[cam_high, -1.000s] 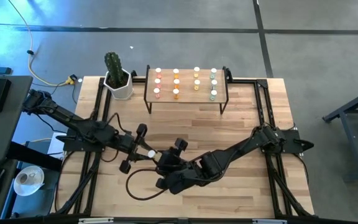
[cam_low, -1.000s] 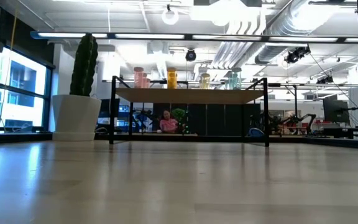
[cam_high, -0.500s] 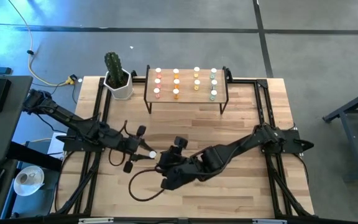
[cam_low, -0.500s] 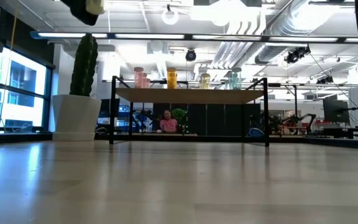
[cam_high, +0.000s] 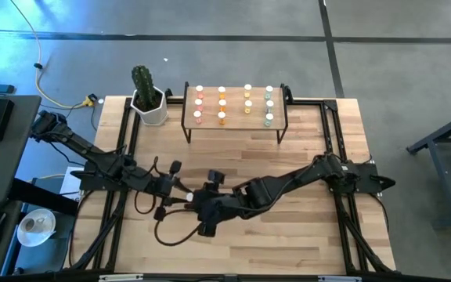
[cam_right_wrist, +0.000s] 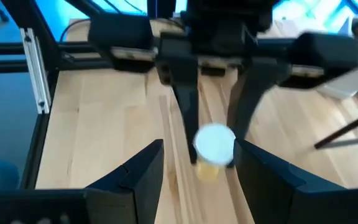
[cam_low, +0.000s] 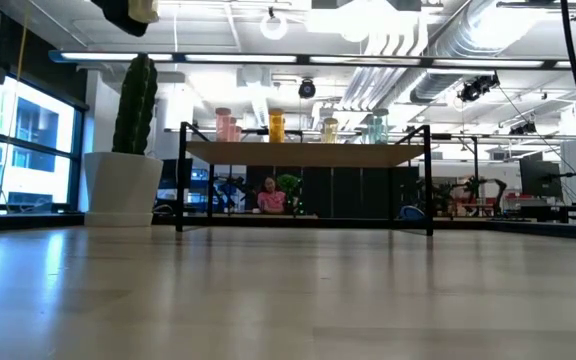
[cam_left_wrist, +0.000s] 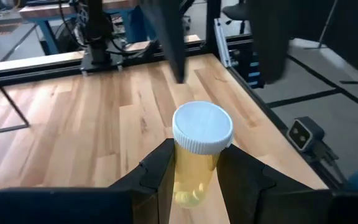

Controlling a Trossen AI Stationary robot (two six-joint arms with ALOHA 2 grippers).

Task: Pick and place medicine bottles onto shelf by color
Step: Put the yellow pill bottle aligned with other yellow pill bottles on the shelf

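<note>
A yellow medicine bottle (cam_left_wrist: 194, 168) with a white cap (cam_high: 188, 197) hangs above the table's near-left middle, with my left gripper (cam_high: 180, 194) shut on it. My right gripper (cam_high: 200, 202) faces it from the table's right and is open. In the right wrist view its fingers (cam_right_wrist: 143, 167) stand to either side of the bottle (cam_right_wrist: 213, 149) without touching it. The shelf (cam_high: 233, 117) stands on thin black legs at the table's far edge. It carries several bottles in columns: pink (cam_low: 226, 125), orange (cam_low: 276, 125), yellow (cam_low: 329, 128) and green (cam_low: 376, 127). My left gripper pinches the yellow bottle by the two sides of its body (cam_left_wrist: 191, 177), just below the cap, between its two fingers. The fingers come from the table's left, slanting a little down. The capped end (cam_left_wrist: 202, 127) sticks up above the fingertips. The bottle is clear of the table.
A white pot with a cactus (cam_high: 149, 98) stands left of the shelf. Black frame rails (cam_high: 331, 133) run along the table's sides. A dark cable (cam_high: 171, 233) loops below the grippers, near the front edge. Bare wood (cam_high: 233, 157) lies between the grippers and the shelf.
My right gripper has turned a little, but its fingers have barely moved. My left gripper has tipped downward with the bottle and sunk a little; a dark gripper part now shows at the top of the low view.
</note>
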